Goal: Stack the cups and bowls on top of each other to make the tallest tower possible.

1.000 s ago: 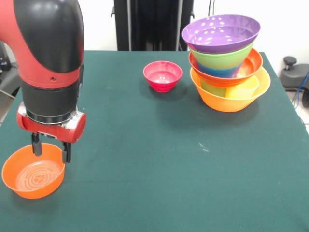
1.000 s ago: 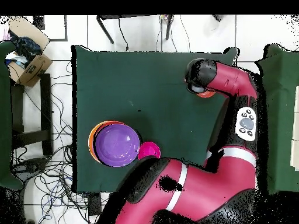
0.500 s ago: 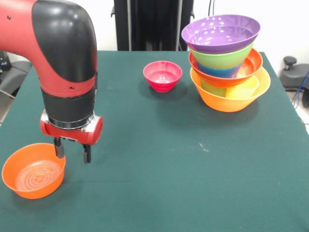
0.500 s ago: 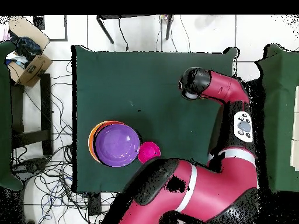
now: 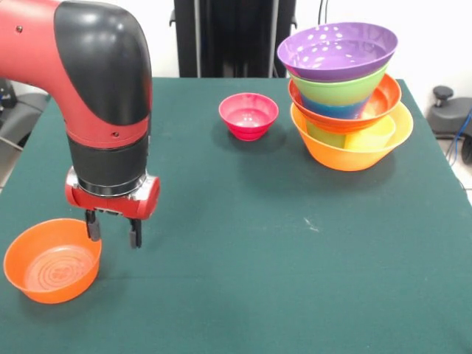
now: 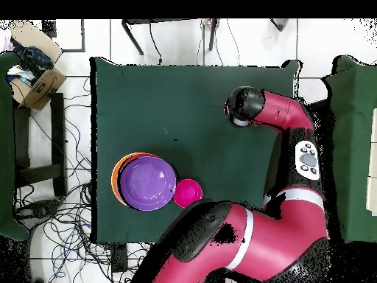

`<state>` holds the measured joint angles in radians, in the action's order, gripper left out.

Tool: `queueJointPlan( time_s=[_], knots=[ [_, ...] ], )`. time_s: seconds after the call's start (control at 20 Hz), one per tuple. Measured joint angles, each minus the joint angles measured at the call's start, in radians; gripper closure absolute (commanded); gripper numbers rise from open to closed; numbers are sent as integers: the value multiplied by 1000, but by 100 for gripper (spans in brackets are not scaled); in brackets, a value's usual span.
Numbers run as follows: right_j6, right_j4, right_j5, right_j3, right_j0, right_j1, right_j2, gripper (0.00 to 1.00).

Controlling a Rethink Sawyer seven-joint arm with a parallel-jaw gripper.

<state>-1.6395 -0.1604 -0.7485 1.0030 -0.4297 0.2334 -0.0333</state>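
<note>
Glossy translucent plastic bowls (image 5: 344,88); matt cloth table (image 5: 243,221)

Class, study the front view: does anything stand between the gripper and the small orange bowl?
Nothing visible does. The gripper hangs open astride the small orange bowl's right rim, with only bare table around them. The pink bowl and the tower stand well off, at the far side.

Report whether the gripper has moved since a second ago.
Yes. In the front view the gripper has shifted rightward: earlier it straddled the small orange bowl's rim, and now it hangs open astride that rim's right side.
</note>
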Motion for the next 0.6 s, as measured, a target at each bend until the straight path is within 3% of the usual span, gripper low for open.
queueJointPlan(
  time_s=[0.6],
  knots=[
    [0, -56, 17, -3, -1, -3, -3, 0]
  ],
)
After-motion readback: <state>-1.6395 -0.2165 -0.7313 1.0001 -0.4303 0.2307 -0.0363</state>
